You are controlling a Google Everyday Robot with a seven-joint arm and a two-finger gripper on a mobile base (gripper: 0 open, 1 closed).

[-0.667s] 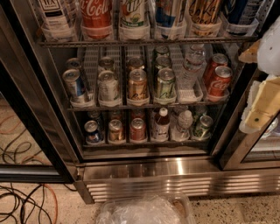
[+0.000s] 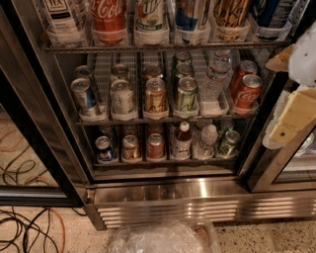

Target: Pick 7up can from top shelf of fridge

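The fridge [image 2: 197,190] stands open in front of me, with wire racks of drinks. On the top shelf [image 2: 163,47], the 7up can [image 2: 150,15] is white with green lettering and stands third from the left, between a red Coca-Cola can [image 2: 108,15] and a blue can [image 2: 190,15]. Its lid is cut off by the top edge of the view. My gripper [image 2: 295,106] shows as white and cream parts at the right edge. It is level with the middle rack, well to the right of the 7up can and below it, and it touches no drink.
The middle rack holds several cans, a green-silver can [image 2: 186,94] and two Coca-Cola cans [image 2: 247,91]. The bottom rack holds small cans and bottles. The dark door frame [image 2: 34,143] stands at left. Cables [image 2: 27,232] lie on the floor. A clear plastic bin [image 2: 163,239] sits below.
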